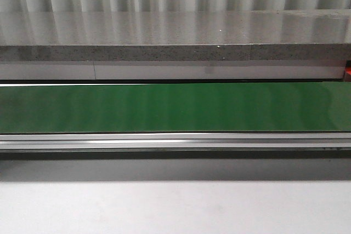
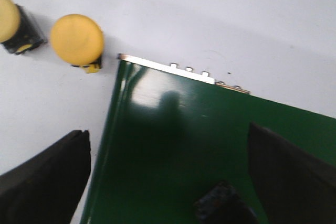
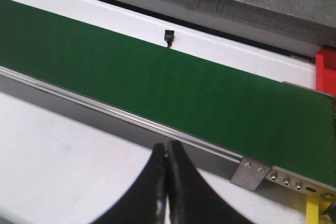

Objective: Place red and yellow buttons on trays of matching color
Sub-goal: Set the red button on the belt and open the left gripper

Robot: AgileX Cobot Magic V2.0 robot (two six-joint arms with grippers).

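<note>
Conveyor belt green, bare in my front view. Left gripper wide open, holding nothing, over belt end. Two yellow buttons on white counter just beside belt corner. Right gripper closed, holding nothing, near belt edge. Red object partly visible past belt.

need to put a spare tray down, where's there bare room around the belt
Bare white table runs along the near side of the green belt, whose surface is also bare but for a black object. In the left wrist view, the table past the belt's end is bare too, except where two yellow buttons crowd the corner.
</note>
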